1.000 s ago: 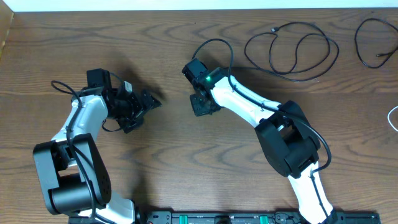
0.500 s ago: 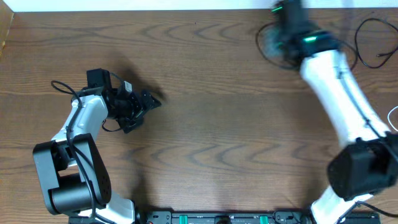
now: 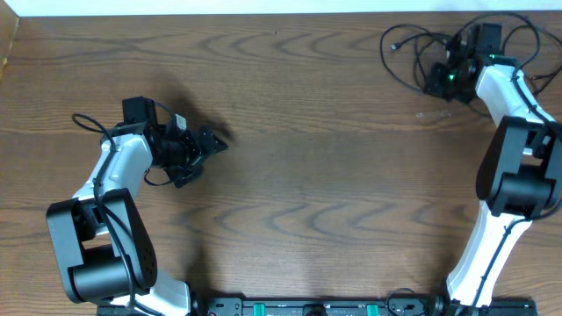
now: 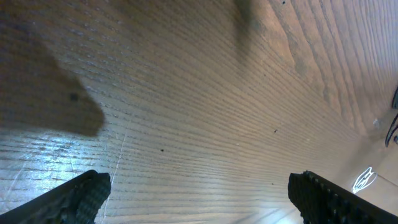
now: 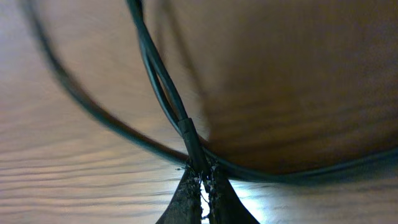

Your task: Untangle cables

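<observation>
**Right arm swings to the far corner and pinches a cable**

A brown wooden table (image 3: 290, 175) fills the overhead view. On its left side, the left gripper (image 3: 204, 147) sits where it was a second ago, its jaws spread wide and empty. Its wrist view shows only bare wood between the two fingers (image 4: 74, 196).

The change is on the right. A second ago the right arm (image 3: 502, 92) was folded over the middle of the table. Now it reaches into the far right corner, where the cables (image 3: 408, 39) lie in black loops. The right gripper (image 3: 435, 85) is down among them, closed tight on one black cable (image 5: 165, 87). In its wrist view, the tips meet on the cord just where two strands come together. The loops look more bunched than before, drawn toward the gripper.

The untangling appears to have only begun. One strand is in hand, the loops cross each other, and letting go of this strand is the likely next step. The left gripper is well apart from the cables, so it cannot pin them yet.
</observation>
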`<act>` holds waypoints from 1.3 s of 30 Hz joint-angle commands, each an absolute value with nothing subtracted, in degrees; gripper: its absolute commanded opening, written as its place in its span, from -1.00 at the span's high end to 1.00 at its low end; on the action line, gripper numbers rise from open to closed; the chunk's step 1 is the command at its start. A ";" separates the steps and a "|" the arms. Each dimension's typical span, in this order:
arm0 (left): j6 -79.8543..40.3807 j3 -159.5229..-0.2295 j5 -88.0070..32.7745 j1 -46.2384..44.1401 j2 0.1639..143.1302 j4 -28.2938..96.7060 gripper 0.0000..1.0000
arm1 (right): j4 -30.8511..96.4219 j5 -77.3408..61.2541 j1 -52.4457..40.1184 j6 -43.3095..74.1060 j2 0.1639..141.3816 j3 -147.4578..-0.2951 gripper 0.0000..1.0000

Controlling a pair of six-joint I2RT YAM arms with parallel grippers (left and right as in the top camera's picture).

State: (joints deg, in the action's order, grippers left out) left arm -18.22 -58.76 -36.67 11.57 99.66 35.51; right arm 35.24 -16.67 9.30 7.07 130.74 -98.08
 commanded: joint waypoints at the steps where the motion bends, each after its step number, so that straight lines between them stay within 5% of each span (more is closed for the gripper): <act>1: -18.31 -59.02 -36.12 11.84 99.90 35.48 -0.96 | 36.05 -18.00 9.50 7.25 131.94 -97.80 0.73; 5: -18.31 -59.02 -36.12 11.84 99.90 35.48 -0.96 | 36.45 -18.87 8.99 7.22 131.33 -97.82 0.29; 6: -18.31 -59.02 -36.12 11.84 99.90 35.48 -0.96 | 36.71 -19.94 8.78 7.20 131.07 -97.82 -0.13; 8: -18.31 -59.02 -36.14 11.84 99.90 35.48 -0.96 | 37.08 -21.93 8.62 7.20 130.34 -97.82 -0.41; 13: -18.31 -59.02 -36.12 11.84 99.90 35.48 -0.96 | 36.64 -24.14 8.64 5.72 124.16 -97.84 -0.70; 16: -18.31 -59.02 -36.12 11.84 99.90 35.48 -0.96 | 34.17 -13.69 9.10 3.51 116.90 -97.82 -0.98; 22: -18.31 -59.02 -36.12 11.84 99.90 35.48 -0.96 | 30.39 5.26 10.44 -3.42 117.27 -97.82 -0.99; 39: -18.31 -59.02 -36.12 11.84 99.90 35.48 -0.96 | 19.05 5.61 21.30 -6.81 128.60 -97.82 -0.73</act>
